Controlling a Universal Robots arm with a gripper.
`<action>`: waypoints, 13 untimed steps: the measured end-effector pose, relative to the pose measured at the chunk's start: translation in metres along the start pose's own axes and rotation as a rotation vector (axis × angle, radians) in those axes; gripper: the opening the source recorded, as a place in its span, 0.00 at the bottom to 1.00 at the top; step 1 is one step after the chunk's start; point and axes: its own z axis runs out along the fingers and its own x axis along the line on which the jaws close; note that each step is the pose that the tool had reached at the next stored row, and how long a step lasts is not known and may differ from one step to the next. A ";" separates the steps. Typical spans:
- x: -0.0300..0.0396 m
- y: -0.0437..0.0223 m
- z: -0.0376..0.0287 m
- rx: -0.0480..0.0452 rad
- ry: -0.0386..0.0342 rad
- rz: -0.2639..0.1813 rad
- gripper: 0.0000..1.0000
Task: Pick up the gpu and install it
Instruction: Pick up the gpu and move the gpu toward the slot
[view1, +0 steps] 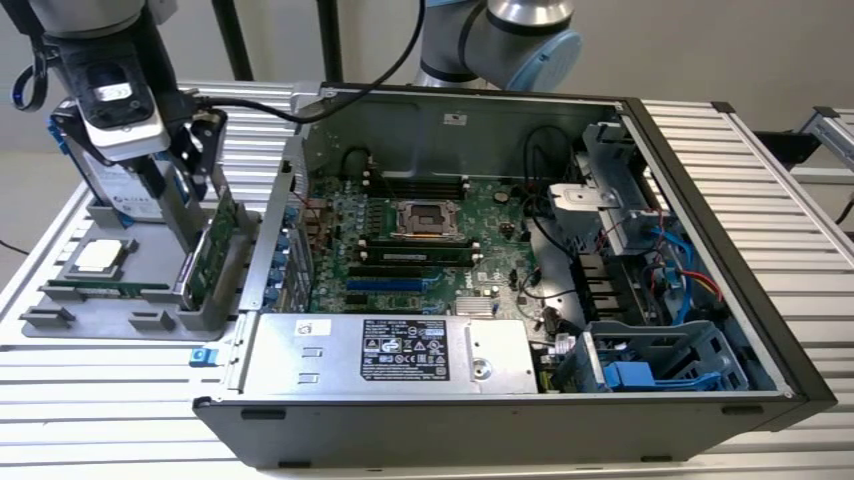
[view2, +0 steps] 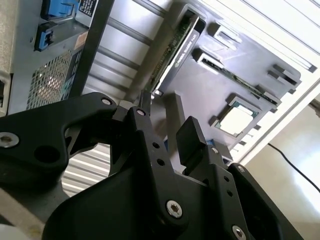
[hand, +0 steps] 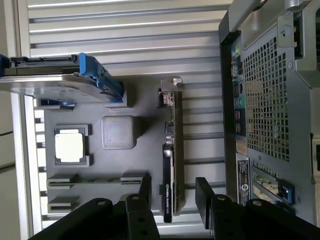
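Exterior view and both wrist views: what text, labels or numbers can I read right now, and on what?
Nothing can be read as it stands.
Power supply label, exterior view: dense print and symbols, too small to read.
White lettering along the gpu edge, in both wrist views: too blurred to read.
Rear sticker on the computer case, first wrist view: too small to read.

Your gripper (hand: 174, 184) has its fingers (hand: 146, 189) spread, 1 on each side of the gpu (hand: 172, 145). The computer case (hand: 260, 100) stands near on 1 side, with a thin strip of bare tabletop (hand: 205, 125) between. On the other side the tray (hand: 147, 130) is low and free up to the tall hard drive (hand: 55, 82).
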 end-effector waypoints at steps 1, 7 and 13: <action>0.0002 0.0000 0.0011 -0.0002 -0.0022 0.000 1.00; 0.0006 -0.0002 0.0046 -0.0006 -0.0104 0.000 1.00; 0.0006 -0.0003 0.0053 -0.0008 -0.0107 0.000 1.00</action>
